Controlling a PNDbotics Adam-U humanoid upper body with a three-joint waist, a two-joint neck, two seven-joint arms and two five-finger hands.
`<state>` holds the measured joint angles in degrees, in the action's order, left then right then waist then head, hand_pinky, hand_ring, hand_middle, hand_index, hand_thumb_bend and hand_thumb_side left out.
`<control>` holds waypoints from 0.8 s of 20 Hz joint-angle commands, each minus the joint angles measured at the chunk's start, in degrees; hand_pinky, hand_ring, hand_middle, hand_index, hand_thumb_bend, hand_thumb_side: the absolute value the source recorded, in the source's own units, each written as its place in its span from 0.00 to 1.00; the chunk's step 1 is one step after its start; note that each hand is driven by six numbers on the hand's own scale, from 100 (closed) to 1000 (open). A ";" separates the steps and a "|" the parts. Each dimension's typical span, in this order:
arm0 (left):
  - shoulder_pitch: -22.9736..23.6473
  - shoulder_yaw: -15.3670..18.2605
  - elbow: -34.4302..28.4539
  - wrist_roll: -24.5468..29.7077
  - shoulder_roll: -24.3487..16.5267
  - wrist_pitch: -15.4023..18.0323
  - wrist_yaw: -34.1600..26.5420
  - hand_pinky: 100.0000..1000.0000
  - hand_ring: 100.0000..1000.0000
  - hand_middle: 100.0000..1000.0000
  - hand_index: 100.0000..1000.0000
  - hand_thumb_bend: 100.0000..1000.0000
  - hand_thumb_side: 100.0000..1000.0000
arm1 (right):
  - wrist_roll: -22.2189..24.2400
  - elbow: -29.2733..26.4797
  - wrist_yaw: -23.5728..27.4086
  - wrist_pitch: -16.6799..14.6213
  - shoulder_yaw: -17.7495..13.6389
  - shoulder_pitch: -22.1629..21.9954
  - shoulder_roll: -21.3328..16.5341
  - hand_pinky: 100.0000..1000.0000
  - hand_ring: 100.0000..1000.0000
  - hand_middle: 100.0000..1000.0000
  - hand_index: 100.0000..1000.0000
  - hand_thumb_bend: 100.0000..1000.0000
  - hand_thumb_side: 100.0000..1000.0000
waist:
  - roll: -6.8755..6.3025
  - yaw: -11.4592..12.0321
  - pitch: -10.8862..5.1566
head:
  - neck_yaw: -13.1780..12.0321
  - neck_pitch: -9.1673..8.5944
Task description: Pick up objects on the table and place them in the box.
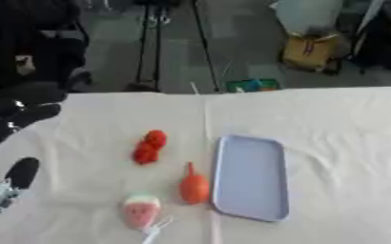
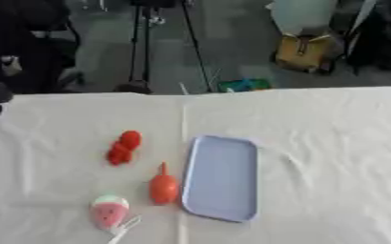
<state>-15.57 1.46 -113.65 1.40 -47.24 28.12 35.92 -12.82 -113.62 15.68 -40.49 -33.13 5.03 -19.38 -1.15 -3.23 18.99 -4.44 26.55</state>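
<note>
Left hand [image 1: 15,116] hovering at table edge, fingers relaxed (nothing held); next: reach red toy [image 1: 149,147], grasp, carry to tray [image 1: 251,177].

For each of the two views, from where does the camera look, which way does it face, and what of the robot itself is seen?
Left eye view: from the head, looking down at the white table; the left hand shows at the left edge.
Right eye view: same head, slightly right; only a dark bit of that hand at the left edge.
Both share the lavender tray, red toy, orange toy and pink toy.
</note>
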 commanded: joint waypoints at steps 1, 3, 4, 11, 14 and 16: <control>-1.57 -1.18 -0.80 -1.98 -2.87 -3.37 2.73 0.99 0.98 0.89 1.00 0.00 1.00 | 0.40 -0.97 0.61 0.08 -0.11 0.29 -1.93 0.68 0.79 0.74 0.81 0.00 1.00 | -0.01 -0.18 -1.19 | -0.31 -0.83; -2.57 -2.53 -0.05 -3.72 -3.90 -5.03 4.02 1.00 0.99 0.89 1.00 0.00 1.00 | 0.60 -0.97 0.73 0.18 -0.04 0.30 -1.92 0.68 0.79 0.74 0.81 0.00 1.00 | -0.02 -0.24 -1.20 | -0.38 -0.90; -3.00 -3.15 0.51 -4.43 -4.35 -5.45 4.54 1.00 1.00 0.91 1.00 0.00 1.00 | 0.68 -0.97 0.79 0.21 -0.02 0.30 -1.92 0.68 0.79 0.74 0.81 0.00 1.00 | -0.02 -0.25 -1.21 | -0.39 -0.92; -8.71 -8.92 8.87 -2.78 -9.08 -4.93 2.97 1.00 1.00 1.00 1.00 0.00 1.00 | 1.43 -0.97 1.12 0.68 0.24 0.25 -2.05 0.69 0.79 0.74 0.80 0.00 1.00 | -0.31 -0.19 -1.57 | -0.16 -0.63; -11.79 -10.68 12.43 -1.15 -8.96 -4.94 0.89 1.00 1.00 1.00 1.00 0.00 1.00 | 1.65 -0.97 1.28 0.84 0.26 0.19 -2.10 0.69 0.79 0.74 0.80 0.00 1.00 | -0.36 -0.05 -1.71 | 0.03 -0.48; -15.24 -12.03 16.10 1.38 -6.83 -6.32 -0.79 1.00 1.00 1.00 1.00 0.00 1.00 | 1.89 -0.97 1.40 1.07 0.43 0.19 -2.07 0.69 0.79 0.74 0.80 0.00 1.00 | -0.38 -0.04 -1.91 | 0.45 -0.41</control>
<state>-29.79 -10.35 -98.87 1.68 -53.23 22.22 36.23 -11.25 -113.62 16.75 -39.44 -32.72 5.02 -19.42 -1.52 -3.29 18.29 -4.25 26.13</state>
